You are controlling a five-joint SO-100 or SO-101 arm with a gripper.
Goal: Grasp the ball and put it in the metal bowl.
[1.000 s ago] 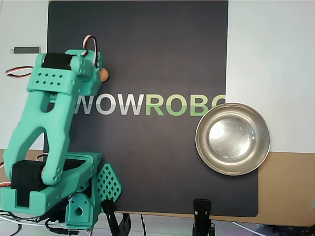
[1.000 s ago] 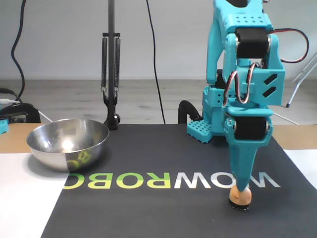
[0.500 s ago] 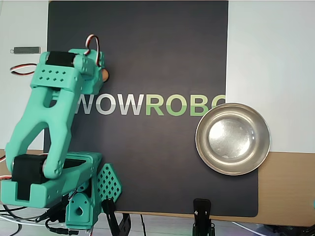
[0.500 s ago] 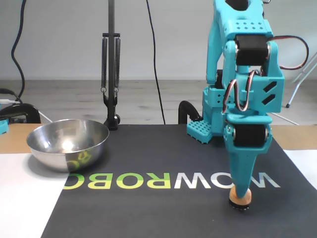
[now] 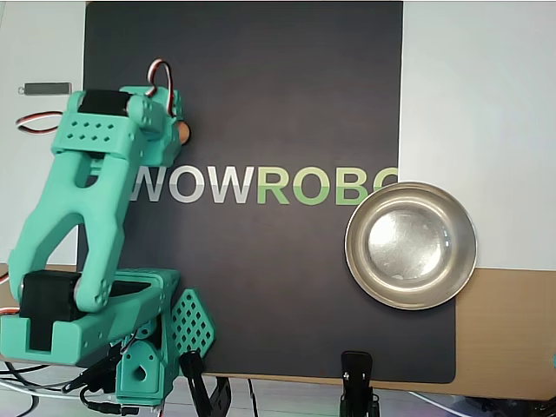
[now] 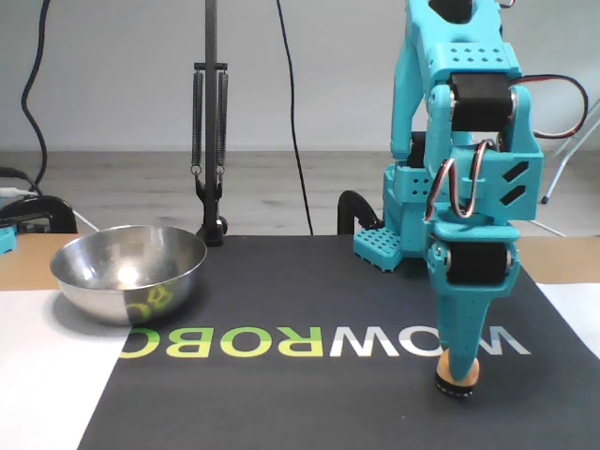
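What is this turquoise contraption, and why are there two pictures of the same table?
It is a small robot arm with a two-finger gripper at its end. One picture comes from a camera looking straight down, the other from a camera raised above the table, looking down at a slant towards the arm. On the table lies a dark mat printed with large letters. A shiny metal bowl stands at the mat's edge, empty, far from the arm's tip. In the fixed view the gripper points straight down onto a small peach-orange ball, which sits low on the mat; from above only a sliver of the ball shows beside the arm. Whether the fingers already squeeze it cannot be told from here.
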